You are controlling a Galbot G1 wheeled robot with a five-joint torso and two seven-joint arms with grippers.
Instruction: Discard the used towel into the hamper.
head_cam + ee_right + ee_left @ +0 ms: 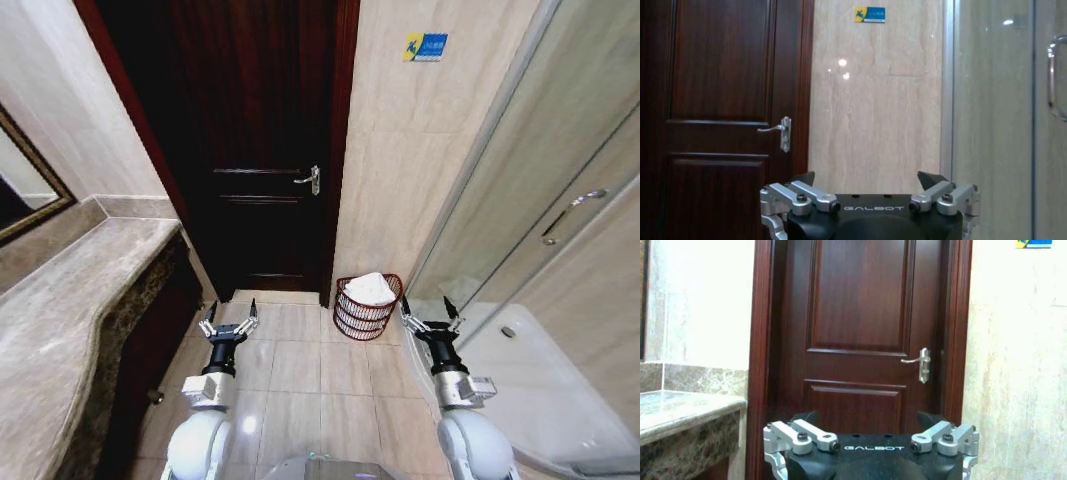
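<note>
Left claw (230, 315), right claw (431, 312): both spread wide, empty, hovering. Towel (371, 288) sits in hamper (364, 318); discard judged complete.

hamper (366, 310) base perhaps towel-hidden

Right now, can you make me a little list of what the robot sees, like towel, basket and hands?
towel: white, lying in the basket
basket: dark red wire, on the floor by the wall, right of the door
left hand: open, holding nothing, over the floor left of the basket
right hand: open, holding nothing, just right of the basket
counter: marble, along the robot's left
</note>
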